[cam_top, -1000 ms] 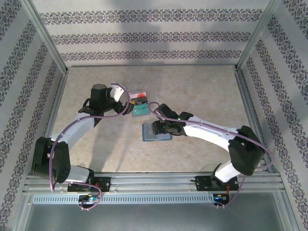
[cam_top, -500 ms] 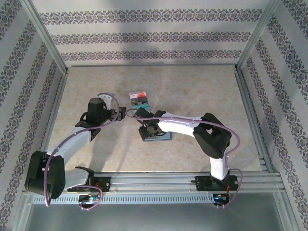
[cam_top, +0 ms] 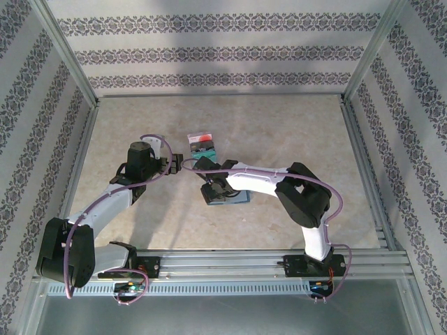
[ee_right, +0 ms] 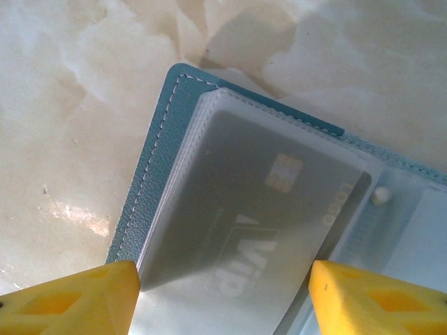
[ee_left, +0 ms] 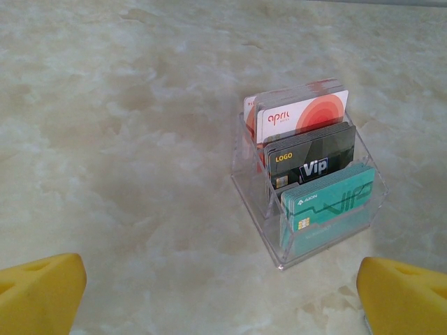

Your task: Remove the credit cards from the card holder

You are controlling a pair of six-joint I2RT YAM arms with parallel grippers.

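Spreading the right fingers (ee_right: 70, 300) apart just above the open card holder (ee_right: 150, 174), gripping nothing, with a stack of frosted sleeves (ee_right: 230, 118) lying between and below the 2 yellow tips. Showing 1 credit card (ee_right: 272, 209) tucked in the top sleeve, chip and "Vip" lettering blurred through the plastic, not yet out. Resting the card holder flat on the counter (ee_left: 105, 105), near the middle.

Holding the left fingers (ee_left: 42, 293) wide open and empty, well above bare counter, pointing toward a clear stand (ee_left: 246, 187) just beyond the card holder. Displaying 3 stacks of cards upright in the stand's tiers: red-and-white (ee_left: 300, 115) at the back, black (ee_left: 311, 157) in the middle, teal (ee_left: 328, 202) in front.

Judging the risks from here: pinching the slick sleeve instead of the card inside it, and so lifting or dragging the whole card holder across the counter; closing on several sleeves at once, given how tightly stacked they look; letting the light card holder slide or fold shut, with nothing pinning it down.

Noting what stands in the way: the frosted plastic covering the card on its face, leaving only the sleeve's open edge as a way out, which side being hard to tell; a small snap stud (ee_right: 379, 196) beside the sleeves; the right arm (cam_top: 265, 183) reaching across the card holder in the overhead view; the stand sitting near both arms, liable to be knocked by a wide swing.
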